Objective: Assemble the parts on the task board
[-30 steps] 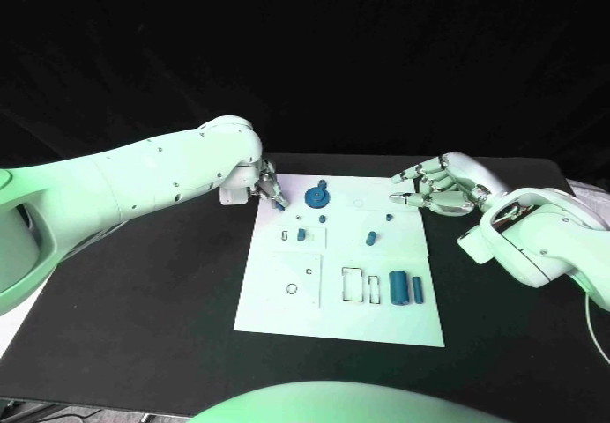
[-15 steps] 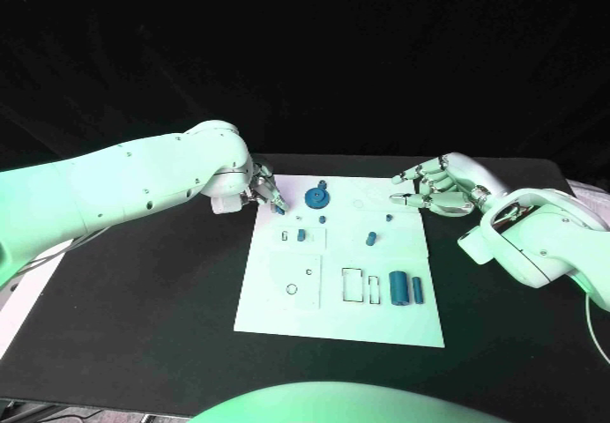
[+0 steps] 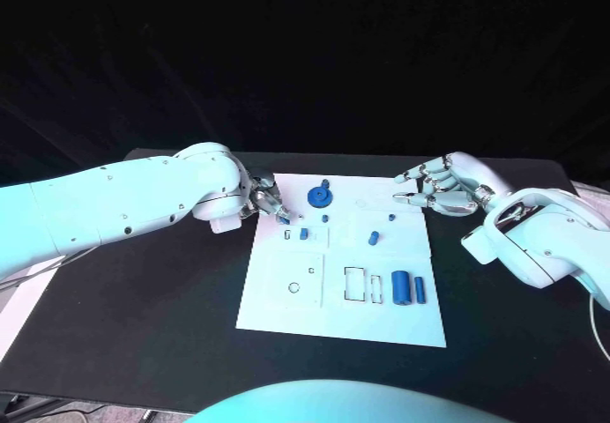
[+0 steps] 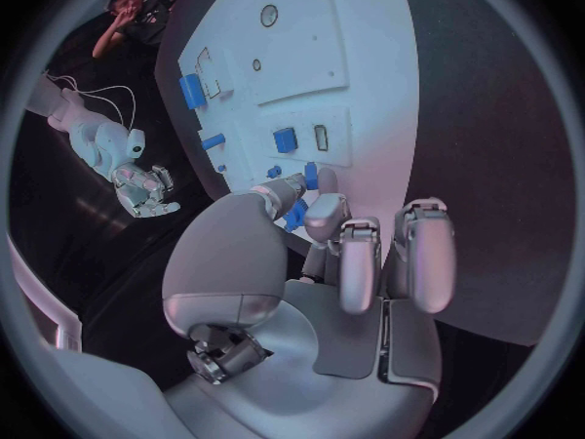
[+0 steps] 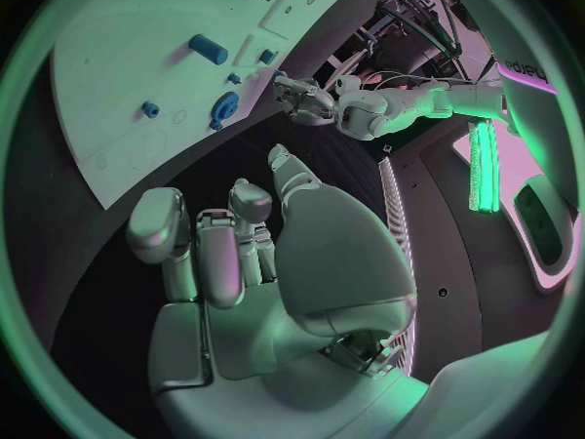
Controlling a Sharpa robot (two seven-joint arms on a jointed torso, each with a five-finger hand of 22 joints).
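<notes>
The white task board (image 3: 318, 304) lies in the middle of the black table. On it are a round blue gear (image 3: 319, 194), small blue pegs (image 3: 327, 218), a blue piece (image 3: 304, 234) in a slot, another (image 3: 373, 237), and two blue cylinders (image 3: 407, 287). My left hand (image 3: 268, 200) is at the board's far left corner, beside the gear. Its thumb and a finger seem to pinch a small blue part (image 4: 296, 216). My right hand (image 3: 439, 187) hovers off the far right corner, its fingers (image 5: 201, 249) loosely curled and holding nothing.
Empty rectangular slots (image 3: 362, 284) and a small ring outline (image 3: 295, 287) mark the board's near half. Black tabletop (image 3: 140, 308) stretches on both sides of the board. The left forearm (image 3: 115, 207) lies over the table's left part.
My left hand has slid a little nearer and rightward along the board's far left corner, and has risen a little. The right hand has kept its place.
</notes>
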